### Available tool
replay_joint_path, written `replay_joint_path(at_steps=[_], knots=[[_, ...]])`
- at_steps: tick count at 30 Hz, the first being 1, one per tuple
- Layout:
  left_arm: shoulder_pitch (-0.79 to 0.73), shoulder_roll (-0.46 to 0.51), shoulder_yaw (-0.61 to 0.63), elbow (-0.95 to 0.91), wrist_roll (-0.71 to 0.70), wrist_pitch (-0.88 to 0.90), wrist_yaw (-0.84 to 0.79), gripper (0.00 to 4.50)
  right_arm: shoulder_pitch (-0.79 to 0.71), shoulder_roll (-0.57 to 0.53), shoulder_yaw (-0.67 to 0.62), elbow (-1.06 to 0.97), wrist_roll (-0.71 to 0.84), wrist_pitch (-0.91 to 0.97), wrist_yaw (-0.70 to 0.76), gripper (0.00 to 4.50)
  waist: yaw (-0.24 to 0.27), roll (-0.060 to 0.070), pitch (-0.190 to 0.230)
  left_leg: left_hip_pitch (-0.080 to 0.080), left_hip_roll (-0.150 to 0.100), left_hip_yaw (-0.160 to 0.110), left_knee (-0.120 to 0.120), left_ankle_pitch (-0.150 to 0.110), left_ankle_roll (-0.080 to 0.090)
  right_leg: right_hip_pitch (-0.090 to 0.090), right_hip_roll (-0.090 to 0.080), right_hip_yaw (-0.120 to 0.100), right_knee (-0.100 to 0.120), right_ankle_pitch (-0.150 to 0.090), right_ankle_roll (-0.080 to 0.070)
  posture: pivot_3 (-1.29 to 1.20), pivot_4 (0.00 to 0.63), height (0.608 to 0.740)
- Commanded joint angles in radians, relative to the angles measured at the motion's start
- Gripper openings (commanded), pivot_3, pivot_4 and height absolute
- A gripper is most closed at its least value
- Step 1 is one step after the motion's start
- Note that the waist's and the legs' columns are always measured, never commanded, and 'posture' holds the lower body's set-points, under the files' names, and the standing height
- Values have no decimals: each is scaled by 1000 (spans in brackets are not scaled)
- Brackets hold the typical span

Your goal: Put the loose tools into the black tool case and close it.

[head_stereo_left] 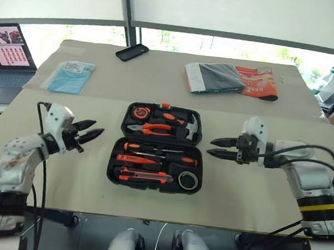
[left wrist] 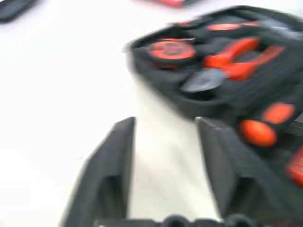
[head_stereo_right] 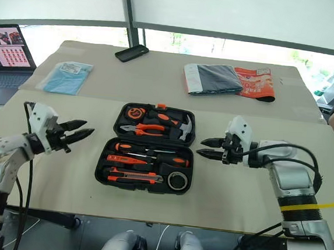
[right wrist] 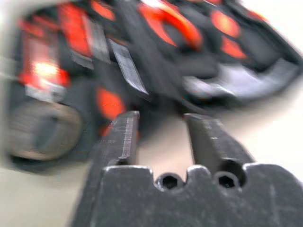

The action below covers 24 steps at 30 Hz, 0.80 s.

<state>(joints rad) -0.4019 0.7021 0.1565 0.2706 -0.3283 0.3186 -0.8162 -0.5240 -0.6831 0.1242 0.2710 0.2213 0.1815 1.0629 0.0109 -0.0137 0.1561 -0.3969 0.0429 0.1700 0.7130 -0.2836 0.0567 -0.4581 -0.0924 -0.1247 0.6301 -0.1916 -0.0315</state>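
Bright windows with drawn blinds back a wide tan bench [head_stereo_left: 57, 180], where I stand over the black case [head_stereo_left: 157, 147], lying open in the middle, straight ahead of me. Its long axis runs left to right across my front, hinge line likewise, with the lid half lying flat on the far side and the base half nearer me. In the base sit the screwdrivers [head_stereo_left: 161, 154], side by side, the knife [head_stereo_left: 143, 175] along the near edge, and the tape roll [head_stereo_left: 189, 181] in the near right corner. Pliers [head_stereo_left: 149, 129] and a hammer [head_stereo_left: 185, 125] fill the lid. By my reading no loose tool is left on the bench, so only the closing remains.

My left claw [head_stereo_left: 93, 129] hangs off the case's left side, fingers a narrow gap apart and holding nothing, pointing in toward it. My right claw [head_stereo_left: 214, 148] mirrors it off the right side, level with the hinge, also slightly parted and empty. Both stand near the case without touching; the right looks a little closer.

I judge the lid must swing toward me over the hinge, so a claw has to get beyond or under the far edge.

Farther back lie a laptop [head_stereo_left: 8, 58], a blue packet [head_stereo_left: 70, 75], a phone [head_stereo_left: 132, 52] and some booklets [head_stereo_left: 229, 79].
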Motion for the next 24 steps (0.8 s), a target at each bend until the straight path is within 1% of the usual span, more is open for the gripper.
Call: replay_joint_path(at_steps=[1, 2, 3, 7, 11, 12, 15, 18, 20, 22, 24], knots=[[-47, -6, -72, 47, 59, 52, -3, 475, -26, 54, 14, 74, -76, -128, -67, 317, -5, 0, 0, 1, 0, 1, 0, 0, 0, 0, 0, 0, 1, 0, 0, 0, 150, 740], [-50, -9, -92, 48, 60, 60, -24, 85, -35, 70, 20, 89, -84, -141, -70, 0, -10, 0, 0, 1, 0, 1, 0, 0, 0, 0, 0, 0, 1, 0, 0, 0, 150, 740], [-50, -14, -107, 44, 58, 63, -45, 37, -41, 84, 25, 97, -90, -149, -70, 0, -16, 0, 0, 1, 0, 2, 0, 0, 0, -1, 0, 0, 1, 0, 0, 0, 150, 740], [-60, -54, -136, -4, 18, 146, -81, 37, -43, 133, 37, 58, -49, -112, -4, 0, -25, 0, 0, 2, 0, 2, 0, 0, 0, 0, 1, 1, 1, 0, 0, 0, 150, 740], [-55, -89, -158, -35, 27, 112, -109, 37, -21, 142, 37, 22, -44, -90, 26, 0, -23, 0, 0, 3, 0, 3, 0, 1, -1, 0, 0, 1, 2, 0, 0, 0, 150, 740], [-47, -88, -165, -52, 23, 143, -117, 37, -10, 138, 38, 7, -42, -82, 35, 0, -22, 0, 0, 3, 0, 3, 0, 0, -1, 0, 0, 1, 2, 0, 0, 0, 150, 740], [-10, -71, -180, -111, 13, 194, -153, 37, 27, 117, 27, -57, -14, -42, 74, 0, -23, 0, 0, 3, 0, 2, 0, 0, -1, 0, 0, 2, 2, 0, 0, 0, 150, 740], [37, -46, -157, -155, 14, 200, -149, 37, 86, 85, 12, -127, 8, 0, 93, 0, -23, 0, 0, 3, 0, 1, -2, 0, -1, 0, 0, 3, 2, 0, -2, 0, 150, 740], [52, -39, -134, -156, 14, 193, -140, 37, 105, 86, -1, -144, 16, 19, 77, 0, -23, 0, 0, 4, 0, 1, -2, 0, -1, 0, 0, 4, 2, 1, -4, 0, 150, 740], [72, -17, -113, -156, 13, 195, -141, 37, 112, 93, -22, -128, 6, -19, 46, 0, -25, 0, 0, 4, 0, 1, -2, 0, -1, 1, 0, 4, 1, 1, -4, 0, 150, 740], [59, 40, -74, -114, 24, 192, -137, 37, 98, 94, -90, -94, 34, -38, 3, 0, -28, 0, 1, 5, 1, 1, -2, 0, -1, 1, 0, 4, 2, 0, -2, 0, 150, 740]])
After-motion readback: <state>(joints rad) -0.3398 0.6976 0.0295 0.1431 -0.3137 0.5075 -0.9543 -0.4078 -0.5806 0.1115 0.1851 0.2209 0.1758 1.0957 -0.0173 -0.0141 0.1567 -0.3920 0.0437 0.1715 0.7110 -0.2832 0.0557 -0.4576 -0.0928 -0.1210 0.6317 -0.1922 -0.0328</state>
